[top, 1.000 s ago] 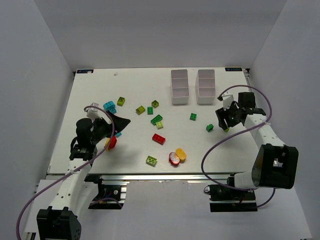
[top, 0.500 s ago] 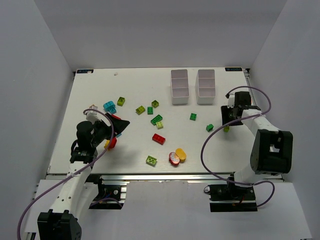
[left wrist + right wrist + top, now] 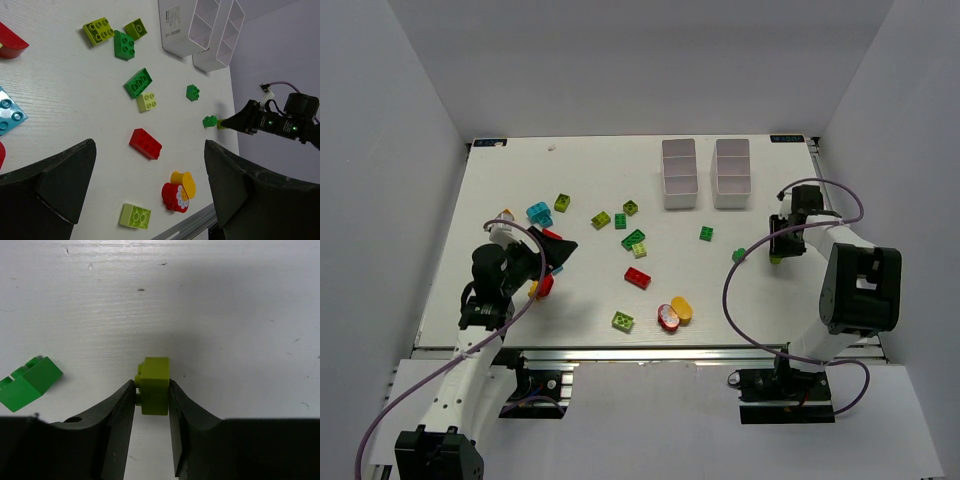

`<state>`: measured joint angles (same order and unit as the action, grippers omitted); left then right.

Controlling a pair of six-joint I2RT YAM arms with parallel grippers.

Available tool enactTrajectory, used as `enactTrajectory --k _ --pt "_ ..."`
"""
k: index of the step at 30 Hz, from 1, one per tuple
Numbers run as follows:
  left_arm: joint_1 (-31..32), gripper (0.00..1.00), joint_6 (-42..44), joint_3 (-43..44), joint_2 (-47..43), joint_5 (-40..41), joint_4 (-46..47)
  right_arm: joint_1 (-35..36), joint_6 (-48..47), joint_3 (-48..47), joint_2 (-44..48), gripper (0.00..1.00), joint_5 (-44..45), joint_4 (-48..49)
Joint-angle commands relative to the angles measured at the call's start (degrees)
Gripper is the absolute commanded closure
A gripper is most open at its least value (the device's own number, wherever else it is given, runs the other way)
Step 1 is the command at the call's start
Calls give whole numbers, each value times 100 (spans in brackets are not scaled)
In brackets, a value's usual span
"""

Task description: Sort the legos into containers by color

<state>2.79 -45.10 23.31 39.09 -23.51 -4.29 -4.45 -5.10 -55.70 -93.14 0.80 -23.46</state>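
Observation:
My right gripper (image 3: pixel 151 384) is shut on a lime brick (image 3: pixel 155 385) at table level on the right side of the table (image 3: pixel 773 257). A dark green brick (image 3: pixel 27 382) lies just left of it. My left gripper (image 3: pixel 149 150) is open and empty, hovering over the left of the table (image 3: pixel 555 250). Loose legos lie mid-table: a red brick (image 3: pixel 638 278), lime bricks, and green bricks; cyan bricks (image 3: pixel 538 212) lie at the left by my left gripper. Two white three-compartment bins (image 3: pixel 680 200) (image 3: pixel 731 201) stand at the back right.
A red and a yellow rounded piece (image 3: pixel 673 313) lie near the front edge. A red and a yellow brick (image 3: pixel 542 286) lie under my left gripper. The right arm's cable (image 3: pixel 745 290) loops over the table's right part. White walls enclose three sides.
My right gripper has moved down and shut on the lime brick. The left arm has barely moved.

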Motion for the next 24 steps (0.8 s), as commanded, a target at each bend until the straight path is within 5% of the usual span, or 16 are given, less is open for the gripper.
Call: enactTrajectory --k 1,6,9,11,14,24 --pt "-24 2 -25 200 55 22 34 -21 89 -213 -99 63 -308 0" --pt "-24 2 -7 367 169 4 25 -21 -227 -599 -11 100 -649 -44" --pt "-24 2 -42 385 204 4 86 -12 -946 -1064 225 100 -1307 131" --pt "-15 2 -104 359 222 -22 218 -12 -2258 -1624 253 100 -2737 -147" --pt "-15 2 -157 306 274 -84 359 -4 -2873 -2040 148 100 -4111 137" --pt "-24 2 -157 288 310 -101 386 418 16 -3289 -1197 100 -3140 1677"
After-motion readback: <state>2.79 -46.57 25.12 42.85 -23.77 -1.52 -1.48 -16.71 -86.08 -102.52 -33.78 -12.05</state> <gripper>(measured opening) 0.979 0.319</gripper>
